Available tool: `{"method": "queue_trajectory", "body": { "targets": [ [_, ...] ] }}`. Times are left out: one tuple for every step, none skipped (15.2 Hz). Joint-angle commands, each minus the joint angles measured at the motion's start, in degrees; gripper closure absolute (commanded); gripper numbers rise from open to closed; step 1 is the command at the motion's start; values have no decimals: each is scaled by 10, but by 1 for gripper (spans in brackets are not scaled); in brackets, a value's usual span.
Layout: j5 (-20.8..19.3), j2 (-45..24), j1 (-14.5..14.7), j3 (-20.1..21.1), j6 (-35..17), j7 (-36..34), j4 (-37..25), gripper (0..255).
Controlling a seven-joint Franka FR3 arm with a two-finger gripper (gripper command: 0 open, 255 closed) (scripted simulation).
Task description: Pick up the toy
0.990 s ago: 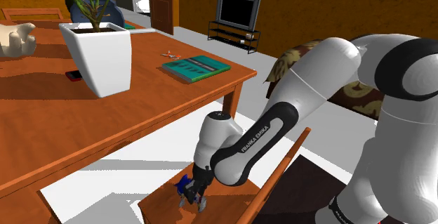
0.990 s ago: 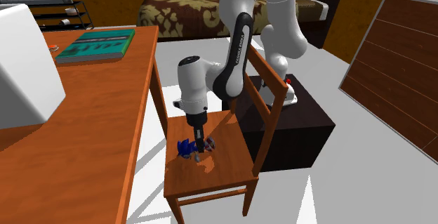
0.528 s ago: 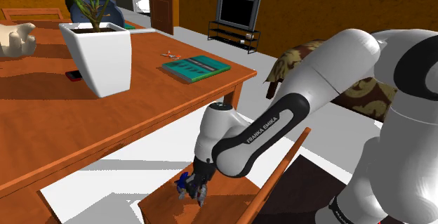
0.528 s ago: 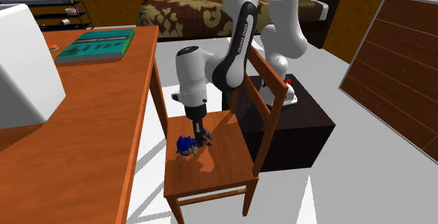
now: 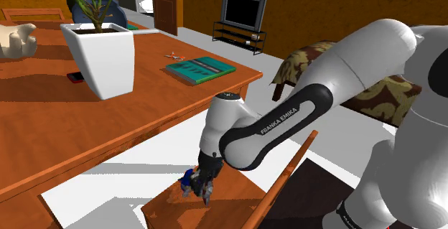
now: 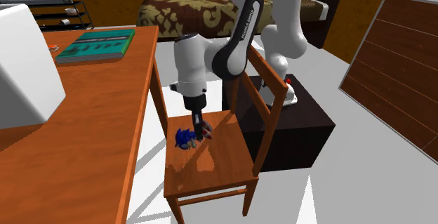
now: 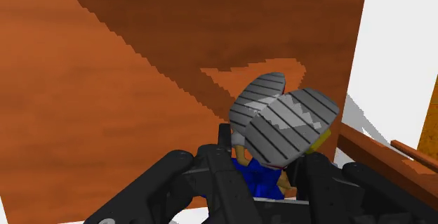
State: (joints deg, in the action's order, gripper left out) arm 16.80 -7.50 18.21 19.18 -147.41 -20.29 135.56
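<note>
**TOY CLAMPED, CLEAR OF CHAIR SEAT**

The gripper [image 6: 200,134] is closed on the blue toy figure [image 6: 184,139], with its fingers pressed to either side of the blue body. The toy hangs just above the wooden chair seat [image 6: 210,177], beside the table [image 6: 91,138]. In the wrist view, the toy's long axis runs along the fingers. Its grey ribbed shoe soles [image 7: 281,121] face the wrist camera. Compared with one second ago, the gripper and toy stand higher over the seat, and the forearm is raised.
</note>
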Motion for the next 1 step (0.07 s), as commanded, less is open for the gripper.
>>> {"method": "queue_trajectory", "body": {
  "targets": [
    [0,4,0,0,5,0,-1,255]
  ]
}}
